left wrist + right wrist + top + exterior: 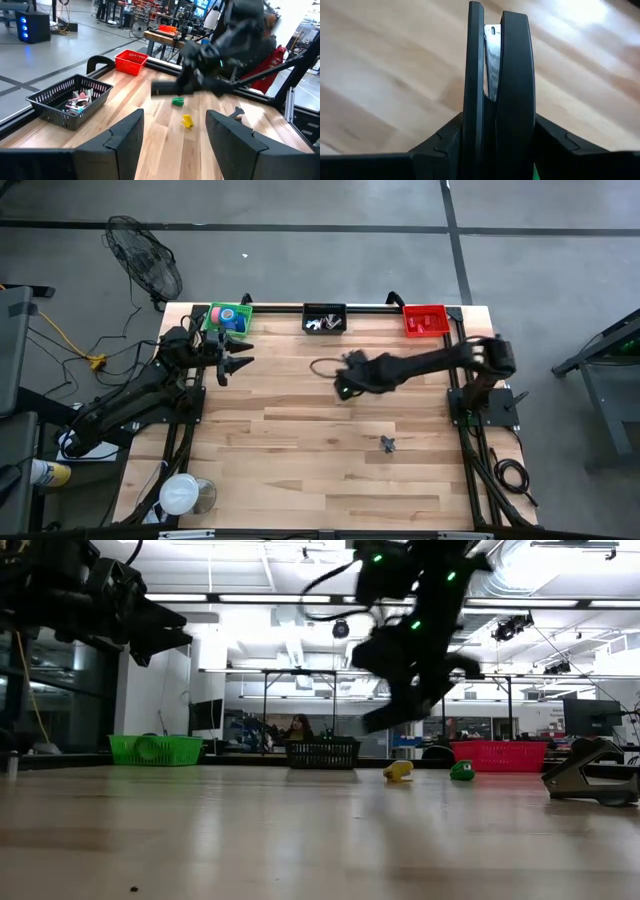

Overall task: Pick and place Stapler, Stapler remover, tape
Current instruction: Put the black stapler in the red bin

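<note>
The right gripper (495, 145) was clamped on a long black stapler with a metal strip (497, 75), carrying it clear of the pale wooden tabletop (330, 450) near the table's middle, toward the twelve-o'clock side. In the right wrist view the fingers pinched only the stapler's near end, so most of its length stuck out forward. That overhang looked like the main risk: a quick swing could have let it pivot or slip out.

From the carried stapler, the black wire basket (324, 318) lay at about eleven o'clock, the red basket (424, 320) at about two. Which one was meant I could not tell. A long tool lowered askew might have caught a rim and tipped out.

Below the arm, a small yellow object (187, 121) and a green one (177, 102) lay on the wood; a low pass could have knocked them away.

The left gripper (236, 360) hung with fingers apart and empty at nine o'clock, beside the green basket (229, 318). A dark small tool, perhaps the staple remover (388, 444), lay at five o'clock.
</note>
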Robot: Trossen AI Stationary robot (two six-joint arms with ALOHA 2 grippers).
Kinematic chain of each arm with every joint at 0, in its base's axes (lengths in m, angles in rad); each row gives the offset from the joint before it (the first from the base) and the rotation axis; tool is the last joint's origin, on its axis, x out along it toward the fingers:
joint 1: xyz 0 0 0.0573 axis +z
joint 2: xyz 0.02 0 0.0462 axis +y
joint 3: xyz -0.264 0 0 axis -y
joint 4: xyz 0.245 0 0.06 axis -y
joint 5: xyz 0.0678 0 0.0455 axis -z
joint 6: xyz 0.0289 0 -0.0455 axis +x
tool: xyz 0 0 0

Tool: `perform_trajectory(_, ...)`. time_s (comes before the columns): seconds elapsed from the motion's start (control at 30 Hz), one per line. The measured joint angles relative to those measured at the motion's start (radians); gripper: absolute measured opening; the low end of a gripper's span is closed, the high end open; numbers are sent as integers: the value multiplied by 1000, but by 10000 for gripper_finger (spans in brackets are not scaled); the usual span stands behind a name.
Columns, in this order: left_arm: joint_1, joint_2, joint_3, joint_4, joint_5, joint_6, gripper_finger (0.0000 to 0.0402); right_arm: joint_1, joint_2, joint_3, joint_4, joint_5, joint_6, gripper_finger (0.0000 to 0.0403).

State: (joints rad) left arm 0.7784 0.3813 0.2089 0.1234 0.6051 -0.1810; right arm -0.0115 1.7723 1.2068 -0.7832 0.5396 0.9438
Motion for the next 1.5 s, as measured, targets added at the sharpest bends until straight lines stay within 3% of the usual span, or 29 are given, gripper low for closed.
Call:
perform_trajectory(0.23,0,0,0,0,15,0,211,-129,-155,0,-360,-1,38,165)
perform_trajectory(0.57,0,0,0,1,11,0,211,-422,-204,1,-629,-100,-211,165)
perform_trajectory(0.8,0,0,0,1,-12,0,211,-590,-201,1,-635,-68,-382,165)
perform_trajectory(0.93,0,0,0,1,-13,0,211,-651,-201,1,-634,-28,-561,165)
perform_trajectory(1.17,0,0,0,1,-19,0,211,-706,-201,1,-518,100,-891,165)
perform_trajectory(1.5,0,0,0,-6,-21,1,211,-739,-200,2,-378,177,-1312,165)
